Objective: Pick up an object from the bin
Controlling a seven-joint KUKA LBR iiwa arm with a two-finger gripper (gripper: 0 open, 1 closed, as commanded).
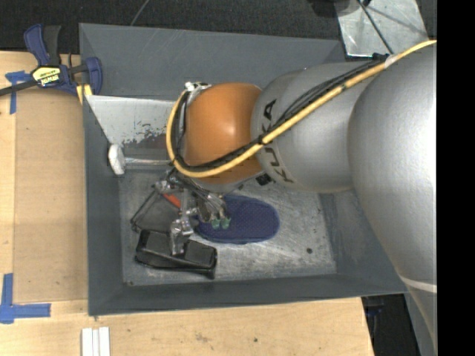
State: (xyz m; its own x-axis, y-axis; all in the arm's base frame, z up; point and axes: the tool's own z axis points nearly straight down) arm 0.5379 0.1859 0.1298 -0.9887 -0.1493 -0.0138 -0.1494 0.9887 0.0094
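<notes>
Gripper [180,234] hung low over the lower-left part of the bin [223,58], beneath the orange cover [215,128] on the wrist. You had its metal tip at the upper edge of a black case [178,256].

Case, as you saw it: flat, oblong, dull black, with rounded corners and a thin seam along its length. It lay flat on the bin floor, long side running left to right with a slight downward tilt toward the right, close to the lower wall.

Case against gripper: the tip overlapped the middle of the case's upper long edge, and the rest of the case lay clear below and to either side of it. You could not tell whether the tip touched the case or stood just above it. Nothing showed gripped in it. You could not tell whether the gripper was spread or closed, because the wrist and its fittings crowded that spot.

Neighbours you noted:
- A blue pad [249,222], oval and soft-looking, just right of the gripper, its left end tucked under the wrist fittings.
- A dark flat piece [148,212], thin and angular, just up and left of the case.
- A small red bit [171,197] beside that piece, near the wrist.
- A clear tube [145,154] with a white cap [116,159], lying along the upper left, well apart from the case.
</notes>
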